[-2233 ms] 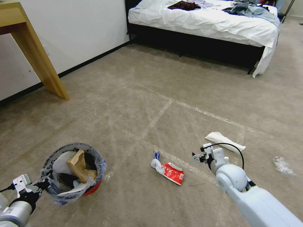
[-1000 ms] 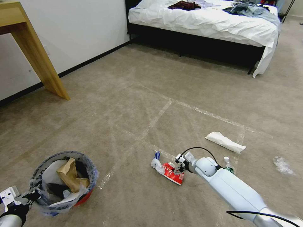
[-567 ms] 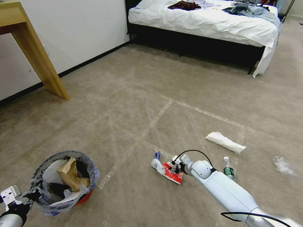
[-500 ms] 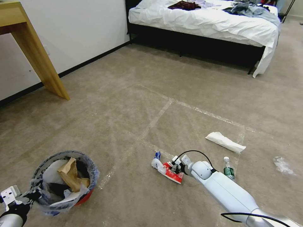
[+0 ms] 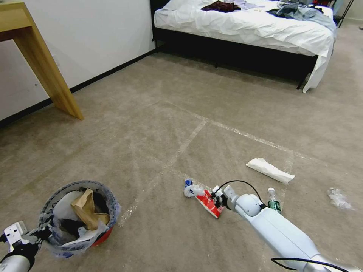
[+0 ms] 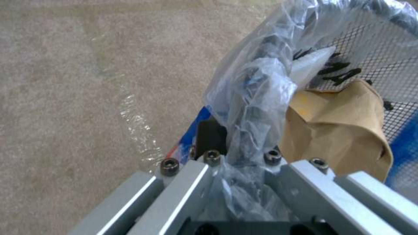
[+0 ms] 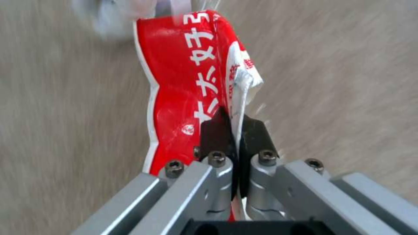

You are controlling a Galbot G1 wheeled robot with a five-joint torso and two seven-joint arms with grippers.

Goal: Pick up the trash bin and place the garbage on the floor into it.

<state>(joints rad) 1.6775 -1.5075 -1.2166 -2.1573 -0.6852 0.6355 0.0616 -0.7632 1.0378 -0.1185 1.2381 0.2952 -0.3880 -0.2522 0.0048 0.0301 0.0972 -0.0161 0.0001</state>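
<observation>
The trash bin, red with a bluish bag liner, hangs at the lower left with a brown paper bag inside. My left gripper is shut on its rim; the left wrist view shows the gripper pinching the bag-covered rim. My right gripper is low over the floor, shut on one edge of a red wrapper. In the right wrist view the gripper pinches that wrapper, which hangs from it. A white and blue wad lies beside it.
More garbage lies to the right: a white slipper, a small bottle and clear wrap. A wooden table leg stands at the far left, and a bed at the back.
My right gripper came down and left onto the red wrapper, shut on its edge and pulled it up on edge. The bin sank slightly toward the lower left.
</observation>
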